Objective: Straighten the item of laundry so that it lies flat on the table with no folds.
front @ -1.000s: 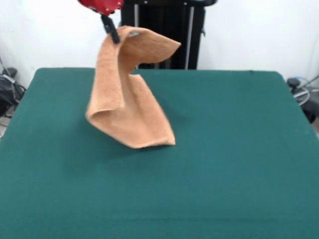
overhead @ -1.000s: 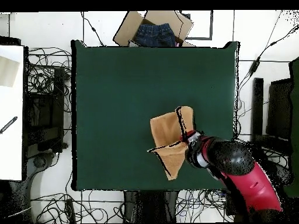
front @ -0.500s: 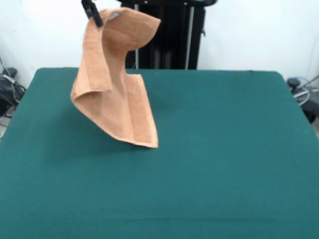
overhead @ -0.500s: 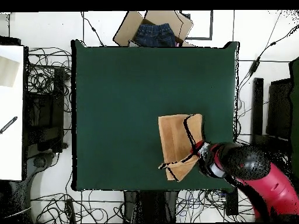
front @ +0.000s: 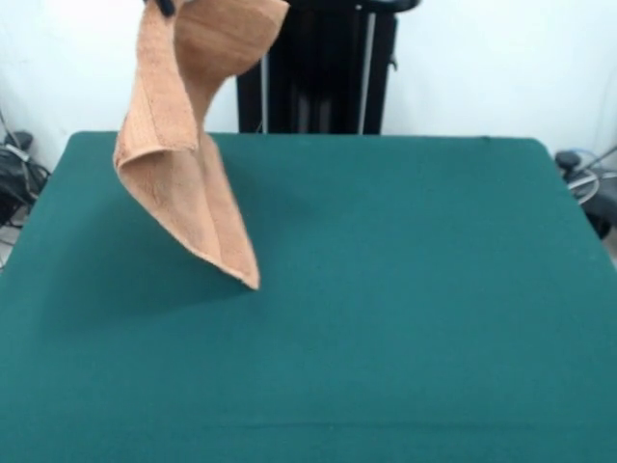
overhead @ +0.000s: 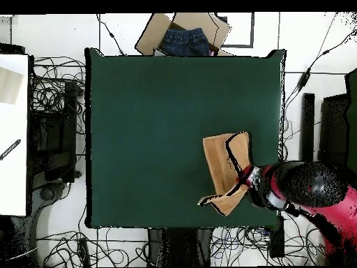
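The light orange-tan towel (front: 183,183) hangs folded from its top corner at the upper left of the front view. Its lowest corner reaches down to the dark green table (front: 415,289) at left of centre. Only a black tip of my gripper (front: 162,6) shows at the top edge, shut on the towel's top corner. In the overhead view the towel (overhead: 222,164) lies near the table's (overhead: 153,112) right edge, close to the near side. The gripper (overhead: 249,180) sits at the towel's right side, on the red and black arm (overhead: 303,195).
The black pedestal (front: 318,68) stands behind the table's far edge. A cardboard box holding jeans (overhead: 183,38) sits beyond the table's top edge in the overhead view. Cables lie on the floor all round, and a white surface (overhead: 12,139) is at the left.
The gripper has risen and moved left in the front view, carrying the towel. The towel hangs longer and narrower, and its lower corner has slid left across the table.
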`<act>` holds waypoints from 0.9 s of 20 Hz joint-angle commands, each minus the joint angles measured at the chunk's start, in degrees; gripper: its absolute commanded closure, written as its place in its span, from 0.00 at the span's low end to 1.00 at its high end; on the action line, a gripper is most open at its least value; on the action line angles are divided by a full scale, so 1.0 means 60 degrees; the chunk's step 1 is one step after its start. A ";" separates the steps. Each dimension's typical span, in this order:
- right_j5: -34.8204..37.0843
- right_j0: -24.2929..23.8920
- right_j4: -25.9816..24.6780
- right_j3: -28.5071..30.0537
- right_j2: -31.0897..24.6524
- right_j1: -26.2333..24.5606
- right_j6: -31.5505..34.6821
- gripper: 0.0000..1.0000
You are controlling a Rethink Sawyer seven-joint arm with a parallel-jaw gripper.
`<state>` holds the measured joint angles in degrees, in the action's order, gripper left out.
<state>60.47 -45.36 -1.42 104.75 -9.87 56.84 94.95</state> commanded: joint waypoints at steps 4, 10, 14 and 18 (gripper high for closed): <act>0.2207 -0.0026 -0.1253 -0.2329 -0.1338 -0.0125 -0.1932 1.00; 0.2499 -0.0208 -0.1334 -0.2639 -0.1598 -0.0257 -0.1947 1.00; 0.2325 -0.0341 -0.1305 -0.2475 -0.1690 -0.0227 -0.1976 1.00; 0.1934 -0.0490 -0.1249 -0.2248 -0.1776 -0.0315 -0.2052 1.00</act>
<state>71.06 -47.39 -7.22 89.47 -15.80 56.66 94.95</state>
